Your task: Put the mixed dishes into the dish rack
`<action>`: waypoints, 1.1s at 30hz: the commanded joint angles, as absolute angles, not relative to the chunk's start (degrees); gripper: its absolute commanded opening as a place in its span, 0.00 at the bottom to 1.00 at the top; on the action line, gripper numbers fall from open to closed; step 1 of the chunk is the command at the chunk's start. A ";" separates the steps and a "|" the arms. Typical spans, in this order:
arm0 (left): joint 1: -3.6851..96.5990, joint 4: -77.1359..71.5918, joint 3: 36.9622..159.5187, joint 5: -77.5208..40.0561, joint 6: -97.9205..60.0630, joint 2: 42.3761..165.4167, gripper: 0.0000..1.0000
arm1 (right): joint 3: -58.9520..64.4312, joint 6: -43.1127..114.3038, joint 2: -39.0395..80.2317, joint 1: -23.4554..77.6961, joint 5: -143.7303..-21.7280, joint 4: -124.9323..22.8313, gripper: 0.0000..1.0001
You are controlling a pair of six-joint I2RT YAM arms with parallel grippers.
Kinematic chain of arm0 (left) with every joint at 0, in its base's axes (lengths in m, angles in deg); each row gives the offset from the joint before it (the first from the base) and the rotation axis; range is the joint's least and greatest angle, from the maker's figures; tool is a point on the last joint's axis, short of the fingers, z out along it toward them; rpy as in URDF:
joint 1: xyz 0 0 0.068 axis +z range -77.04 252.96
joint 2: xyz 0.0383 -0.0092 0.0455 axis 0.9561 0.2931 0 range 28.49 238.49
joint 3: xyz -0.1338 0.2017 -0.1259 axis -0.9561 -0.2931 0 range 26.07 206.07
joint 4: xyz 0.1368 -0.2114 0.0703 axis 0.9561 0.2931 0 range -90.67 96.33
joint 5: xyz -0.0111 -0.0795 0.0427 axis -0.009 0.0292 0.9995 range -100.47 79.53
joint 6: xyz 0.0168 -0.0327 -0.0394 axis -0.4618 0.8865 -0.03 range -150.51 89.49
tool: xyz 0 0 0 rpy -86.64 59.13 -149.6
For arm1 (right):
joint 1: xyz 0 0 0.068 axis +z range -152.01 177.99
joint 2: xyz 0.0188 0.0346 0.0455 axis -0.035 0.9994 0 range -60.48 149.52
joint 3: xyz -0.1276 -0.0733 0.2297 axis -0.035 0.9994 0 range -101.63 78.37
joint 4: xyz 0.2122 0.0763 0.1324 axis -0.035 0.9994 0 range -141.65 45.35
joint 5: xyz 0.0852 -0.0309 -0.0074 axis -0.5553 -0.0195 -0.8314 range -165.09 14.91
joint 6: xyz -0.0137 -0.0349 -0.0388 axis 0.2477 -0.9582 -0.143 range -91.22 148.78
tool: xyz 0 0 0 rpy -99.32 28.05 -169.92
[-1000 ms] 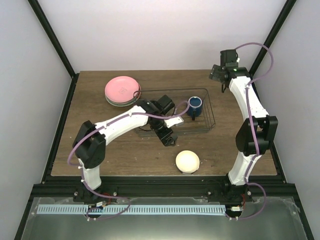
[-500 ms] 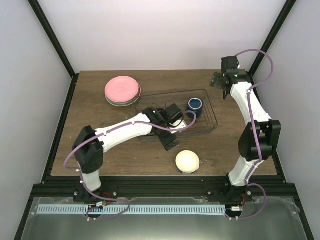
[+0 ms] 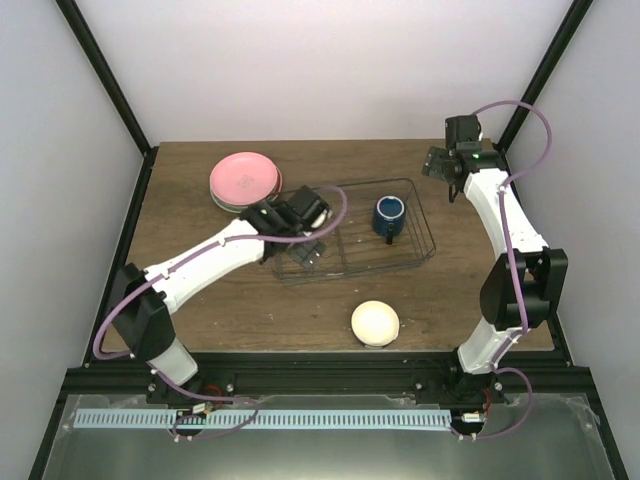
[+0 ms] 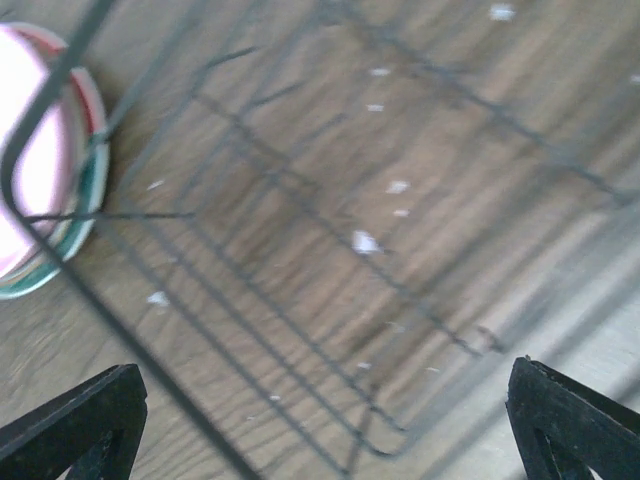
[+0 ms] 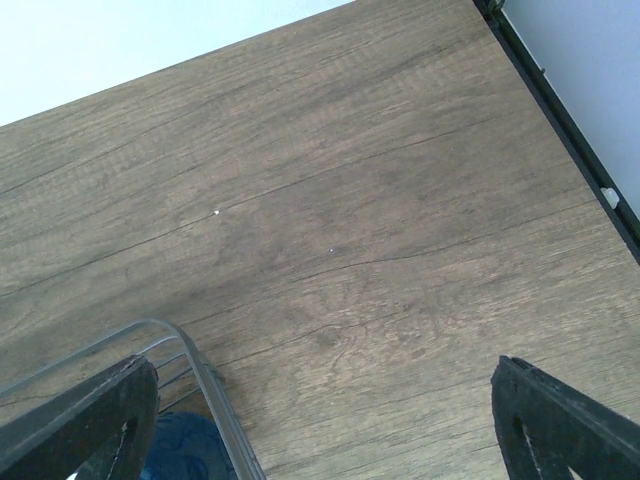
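Well, we see the pink plate (image 3: 243, 178) just left of the left jaws, apart and empty; right jaws apart too, farther off

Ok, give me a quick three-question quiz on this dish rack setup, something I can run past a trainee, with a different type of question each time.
1. True or false: the dark blue mug stands inside the dish rack.
2. Where is the cream bowl? A: in the rack beside the mug. B: on the table, on the rack's near side. C: on top of the mug.
3. Fill in: the ___ hand is above the rack's left end, jaws open.
Key: 1 true. 2 B. 3 left, meaning the left hand.
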State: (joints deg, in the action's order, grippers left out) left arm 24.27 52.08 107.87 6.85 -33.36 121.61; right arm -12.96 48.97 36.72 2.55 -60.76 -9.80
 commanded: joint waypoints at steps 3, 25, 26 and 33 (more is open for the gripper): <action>33.42 46.90 110.55 8.49 -33.83 123.17 1.00 | -13.38 48.20 34.44 2.21 -60.72 -9.43 0.92; 40.76 43.50 123.00 0.21 -41.12 141.52 1.00 | -17.98 48.75 36.24 2.21 -58.36 -5.52 1.00; 41.16 43.54 123.06 -0.22 -41.22 141.95 1.00 | -18.46 48.73 36.54 2.21 -58.24 -5.35 1.00; 44.61 43.19 124.28 -2.36 -41.66 144.68 1.00 | -21.75 48.35 38.43 2.13 -57.16 -4.71 1.00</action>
State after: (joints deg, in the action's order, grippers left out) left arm 42.87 43.97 121.66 -0.45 -40.92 143.08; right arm -18.11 48.31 36.94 2.55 -58.64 -5.98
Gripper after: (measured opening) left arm 0.995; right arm 0.999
